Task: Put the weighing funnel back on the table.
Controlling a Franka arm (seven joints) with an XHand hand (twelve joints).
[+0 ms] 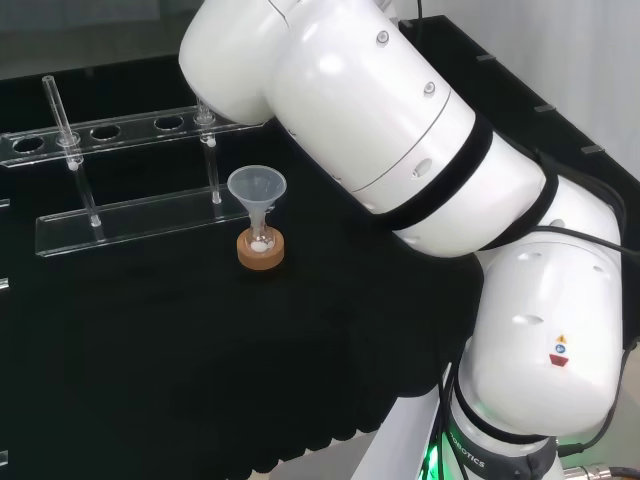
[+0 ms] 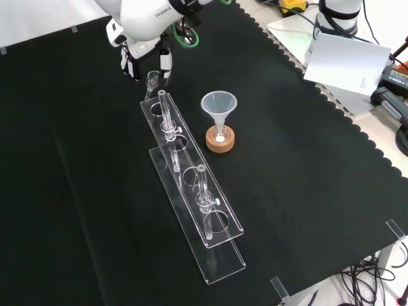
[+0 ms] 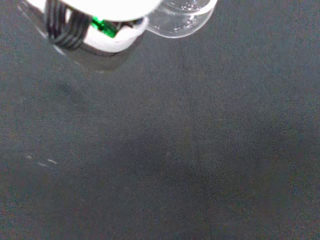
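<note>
Robot hand (image 2: pixel 145 54) hung at the far end of the table (image 2: pixel 306 191) in the front view, its fingers curled down round the weighing funnel (image 2: pixel 152 79), a small clear piece held just under the palm and, as far as I could tell, off the cloth. In the wrist view the same clear piece (image 3: pixel 182 22) sat close against the white of the robot hand (image 3: pixel 95 10), with bare black cloth beneath it.

I judged it light, stiff and brittle: thin clear ware, smooth enough to slip and likely to chip if dropped. The body looked the better place to hold than the short stem, and it wanted lowering until it touched before the fingers let go. Being rounded, it might roll once freed.

As for room, the table ran wide and bare to the left of the robot hand in the front view. Its far edge lay near behind the robot hand, and its scalloped right edge was well apart. A long clear rack (image 2: pixel 191 191) began just beside the robot hand on the camera's side and ran away from it. One of its upright tubes stood close to the held piece. The funnel (image 2: pixel 218 104) stood farther off to the right on its cork ring (image 2: pixel 220 141), clear of any short descent. I thought the open cloth to the left the safest place.
</note>
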